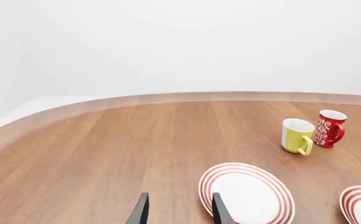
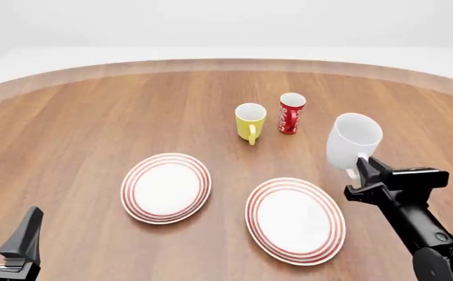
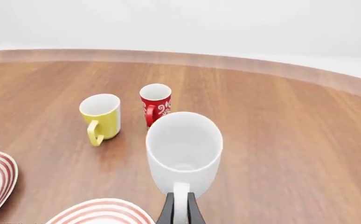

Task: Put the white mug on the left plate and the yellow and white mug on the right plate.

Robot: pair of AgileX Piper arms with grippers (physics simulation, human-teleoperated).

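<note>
Your right gripper [image 2: 361,171] pinches the loop handle of the white mug [image 2: 353,140], its fingers closed on the handle as the right wrist view shows, and holds the mug tilted, mouth up, at the right of the wooden table [image 2: 93,117], just beyond the far right edge of the right plate [image 2: 295,220]. That plate lies bare at near centre-right; the left plate [image 2: 165,187] lies bare to its left, apart from it. The yellow and white mug [image 2: 250,122] stands upright farther back at mid-table, handle toward you, with a red cup [image 2: 291,113] with white markings just beside it on the right. Your left gripper [image 1: 179,211] waits at the near left corner, fingers spread, holding nothing.
</note>
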